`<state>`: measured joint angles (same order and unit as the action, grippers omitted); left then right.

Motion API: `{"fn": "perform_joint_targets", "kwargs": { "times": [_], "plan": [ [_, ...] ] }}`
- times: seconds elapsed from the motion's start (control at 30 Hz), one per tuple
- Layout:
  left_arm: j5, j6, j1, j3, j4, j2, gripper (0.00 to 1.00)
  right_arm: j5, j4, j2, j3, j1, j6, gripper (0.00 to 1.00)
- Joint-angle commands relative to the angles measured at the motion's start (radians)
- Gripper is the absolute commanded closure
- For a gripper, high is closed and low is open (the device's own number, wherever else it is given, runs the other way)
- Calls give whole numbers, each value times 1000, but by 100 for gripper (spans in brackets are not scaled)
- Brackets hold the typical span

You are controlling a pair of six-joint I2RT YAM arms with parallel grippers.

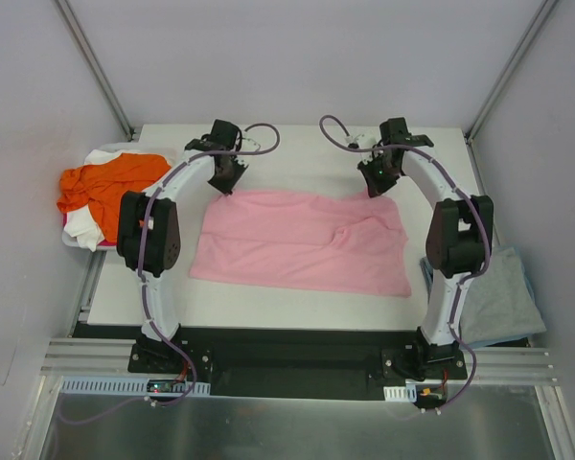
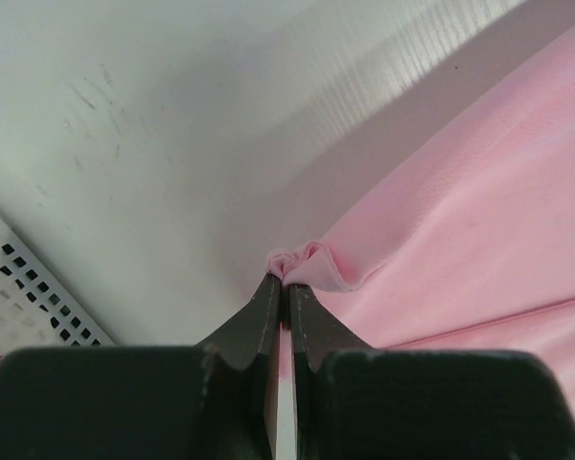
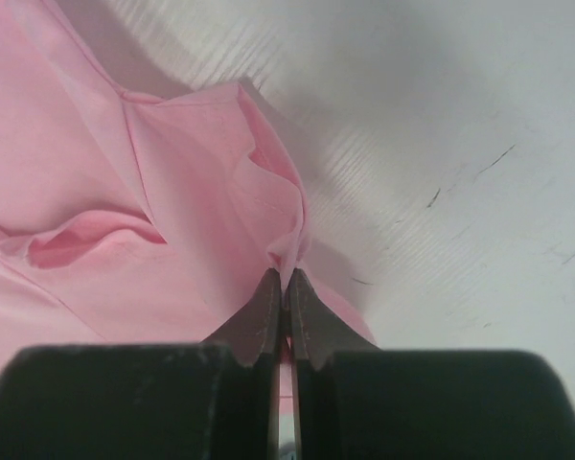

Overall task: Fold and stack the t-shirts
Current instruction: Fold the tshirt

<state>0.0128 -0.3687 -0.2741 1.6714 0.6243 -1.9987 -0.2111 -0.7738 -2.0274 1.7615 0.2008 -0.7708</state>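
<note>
Pinching a small pucker of cloth, the left pincer (image 2: 286, 280) is closed on the far left corner of the light pink cotton t-shirt (image 1: 302, 240), and the right pincer (image 3: 284, 278) is clamped the same way on a bunched fold at its far right corner. Between the two holds the shirt lies spread over the middle of the white tabletop (image 1: 297, 153), mostly flat, with a ridge of wrinkles towards its right side. It looks light and limp, so it will likely sag between the holds; corners and hems, taken level, seem the best places to grip. Off to the left, a crumpled orange t-shirt (image 1: 110, 182) and a white t-shirt (image 1: 84, 228) sit in a white perforated basket (image 2: 29, 287); a grey-blue t-shirt (image 1: 503, 302) lies beside the right arm
</note>
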Motion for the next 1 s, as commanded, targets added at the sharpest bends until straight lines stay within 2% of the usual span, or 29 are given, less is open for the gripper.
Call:
{"fn": "perform_joint_targets", "kwargs": {
  "times": [0.0,0.4,0.97],
  "plan": [
    [-33,27,-28,-51,18,49,100,12,-35,99,-57,3,-31,99],
    [-51,45,-56,-127,8,67,100,10,-53,185,-187,5,-39,99],
    [-76,30,-62,-153,3,143,100,12,-64,248,-223,6,-28,99]
  ]
}}
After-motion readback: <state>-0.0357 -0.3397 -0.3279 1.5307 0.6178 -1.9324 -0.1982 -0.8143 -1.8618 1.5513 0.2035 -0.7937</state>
